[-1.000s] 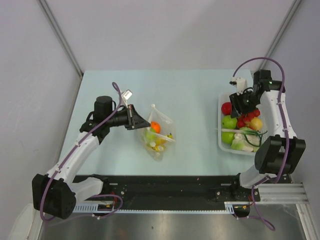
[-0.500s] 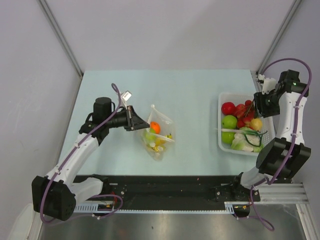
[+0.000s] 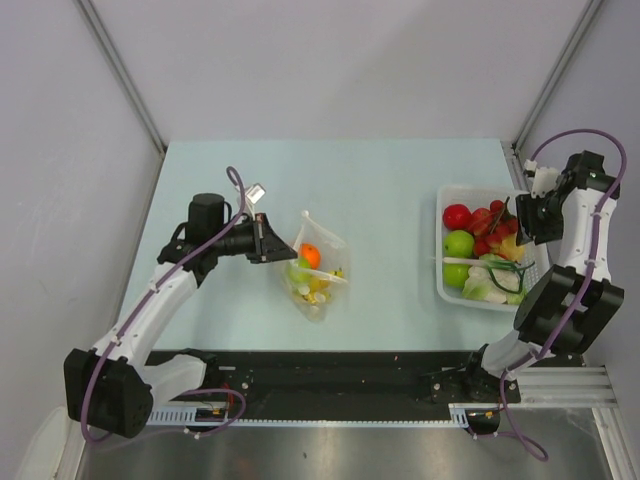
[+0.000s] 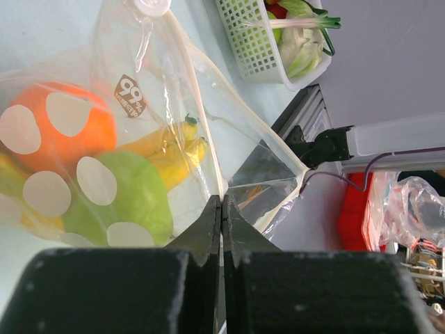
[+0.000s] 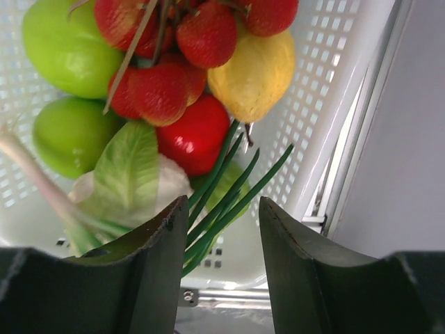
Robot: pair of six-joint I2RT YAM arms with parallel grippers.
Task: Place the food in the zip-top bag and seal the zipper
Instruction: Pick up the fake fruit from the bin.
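Observation:
The clear dotted zip-top bag [image 3: 318, 270] lies at the table's middle left and holds an orange [image 4: 66, 129], a green fruit [image 4: 122, 198] and bananas [image 4: 170, 149]. My left gripper [image 3: 272, 243] is shut on the bag's mouth edge, its jaws pinching the whitish zipper strip [image 4: 206, 132]. My right gripper [image 3: 527, 215] is open and empty, just above the right side of the white basket [image 3: 478, 190]. Below its fingers are green stalks [image 5: 229, 195], a red tomato [image 5: 195, 139], a yellow fruit [image 5: 254, 66], red berries [image 5: 160, 90], green apples [image 5: 66, 45] and a leafy green [image 5: 125, 177].
The basket stands at the table's right edge, close to the side wall and a metal rail [image 5: 348, 174]. Walls close in the table at the left, back and right. The black rail [image 3: 330, 385] with both arm bases runs along the near edge.
My right arm has swung from above the basket's left part to its right side, next to the wall. The left gripper and the bag have not moved.

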